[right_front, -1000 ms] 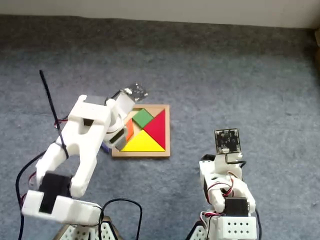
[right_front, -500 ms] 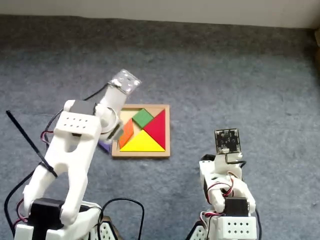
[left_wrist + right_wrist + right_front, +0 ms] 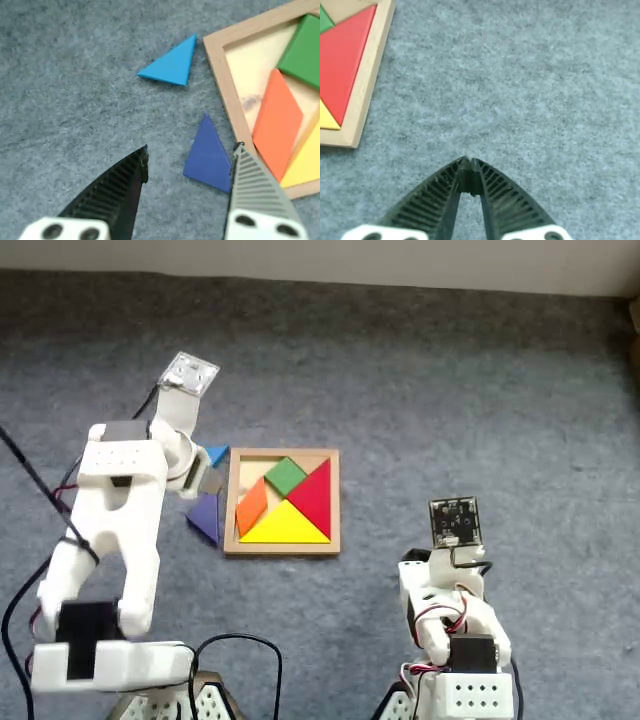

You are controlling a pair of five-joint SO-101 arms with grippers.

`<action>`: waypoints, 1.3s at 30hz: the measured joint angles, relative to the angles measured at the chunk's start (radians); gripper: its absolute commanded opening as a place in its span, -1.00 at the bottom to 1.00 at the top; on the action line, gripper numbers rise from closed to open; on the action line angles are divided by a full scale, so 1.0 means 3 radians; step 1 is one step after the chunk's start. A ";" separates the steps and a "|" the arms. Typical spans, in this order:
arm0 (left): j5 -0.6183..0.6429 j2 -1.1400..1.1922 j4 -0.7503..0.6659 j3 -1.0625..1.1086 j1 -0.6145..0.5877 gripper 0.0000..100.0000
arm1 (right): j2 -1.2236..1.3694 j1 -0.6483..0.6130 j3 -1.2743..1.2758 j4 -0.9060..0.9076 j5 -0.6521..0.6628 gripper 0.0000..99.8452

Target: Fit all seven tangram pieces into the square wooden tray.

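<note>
The square wooden tray (image 3: 332, 502) holds a green square (image 3: 286, 476), a red triangle (image 3: 316, 495), a yellow triangle (image 3: 285, 526) and an orange parallelogram (image 3: 252, 505). Its upper left part is bare wood. On the carpet just left of the tray lie a light blue triangle (image 3: 172, 65) and a dark blue triangle (image 3: 208, 156). My left gripper (image 3: 191, 149) hangs open over the carpet beside the tray's left edge (image 3: 225, 95), with the dark blue triangle's tip between its fingers. Near the base of the right arm, my right gripper (image 3: 470, 163) is shut and empty above bare carpet.
Grey carpet covers the whole work surface. A pale wall edge (image 3: 400, 265) runs along the far side. The tray's right corner (image 3: 370, 85) lies to one side of the right gripper. Open carpet stretches right of and beyond the tray.
The left arm swung left, off the tray and onto the carpet beside it. This uncovered the orange parallelogram in the tray and the two blue triangles. The right arm has not moved.
</note>
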 measured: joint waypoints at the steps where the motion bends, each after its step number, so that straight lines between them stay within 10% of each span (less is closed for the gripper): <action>1: 0.0000 0.0138 0.0000 -0.0118 -0.0020 -0.45 | 0.0000 0.0000 0.0000 0.0000 0.0000 -0.99; 39: -0.0087 0.1360 0.0404 -0.1611 -0.0046 -0.45 | 0.0000 0.0000 0.0000 0.0000 0.0000 -0.99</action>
